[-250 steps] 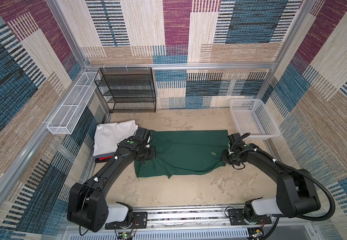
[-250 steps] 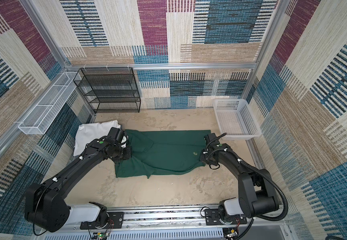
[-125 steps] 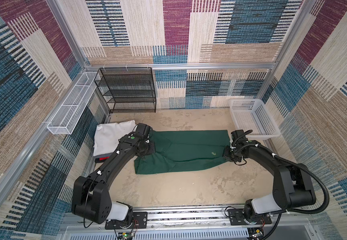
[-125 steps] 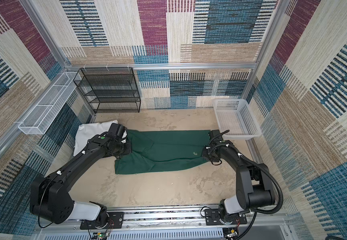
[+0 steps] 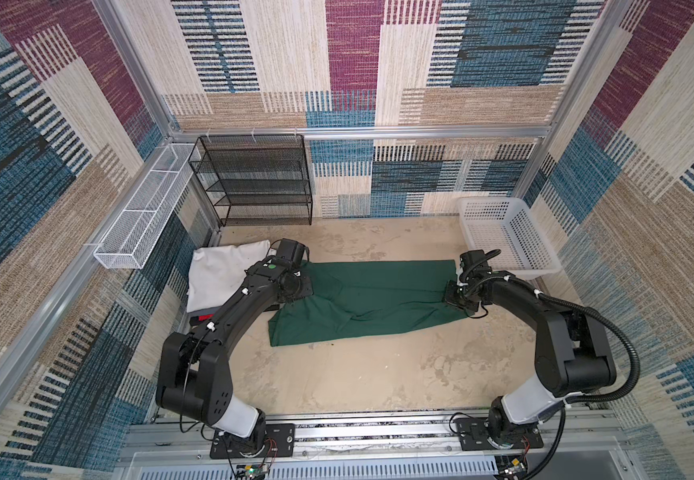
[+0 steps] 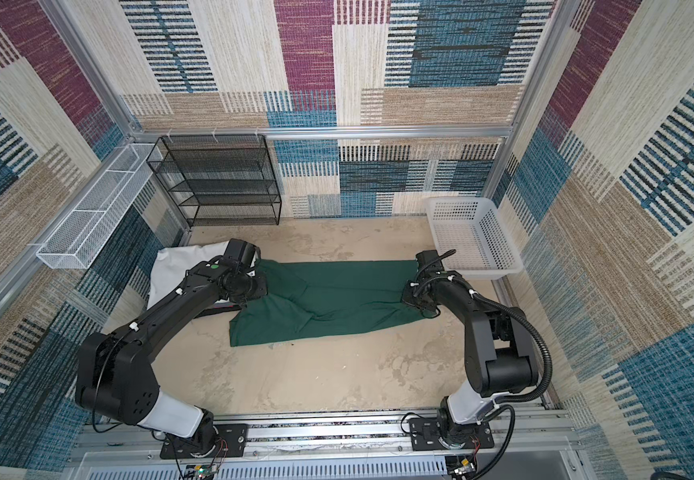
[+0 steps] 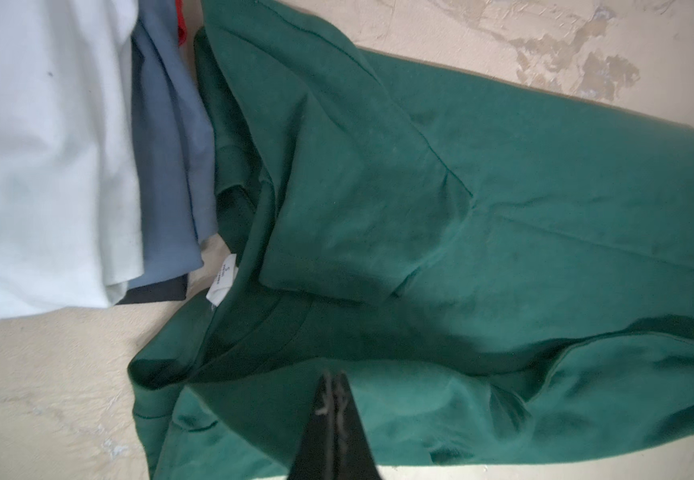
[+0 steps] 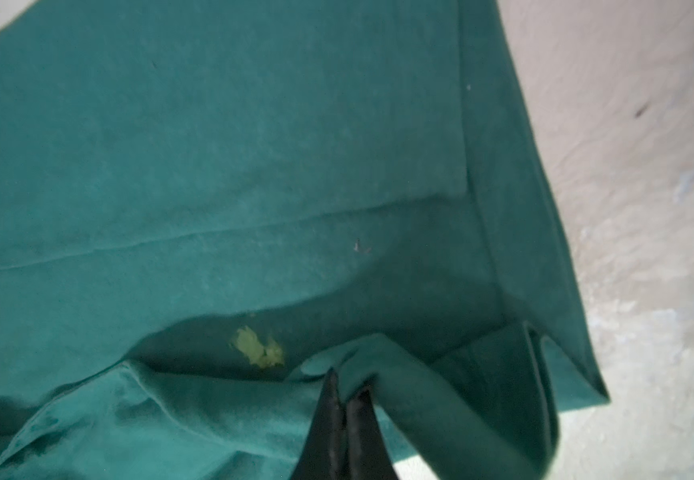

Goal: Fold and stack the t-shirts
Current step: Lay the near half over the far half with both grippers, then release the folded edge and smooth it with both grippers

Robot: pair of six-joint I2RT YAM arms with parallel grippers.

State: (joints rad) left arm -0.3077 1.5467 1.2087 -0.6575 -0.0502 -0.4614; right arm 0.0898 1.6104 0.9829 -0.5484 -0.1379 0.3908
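Beige mottled tabletop [image 5: 337, 374]; patterned woven walls [image 5: 353, 62]; green shirt [image 5: 378, 291] spread mid-table.

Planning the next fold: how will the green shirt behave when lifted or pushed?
Probably floppy: the green shirt droops in soft folds from where the right gripper pinches it. Likely light, since a small pinch holds that fold up. Pushed, it may bunch rather than slide: it lies wrinkled in both top views.

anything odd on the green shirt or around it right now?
One thing: a pale yellow-green blotch on the green shirt, just beside the fold pinched by the right gripper, in the right wrist view. It looks like a stain or residue, not part of the plain fabric. Nothing else stands out.
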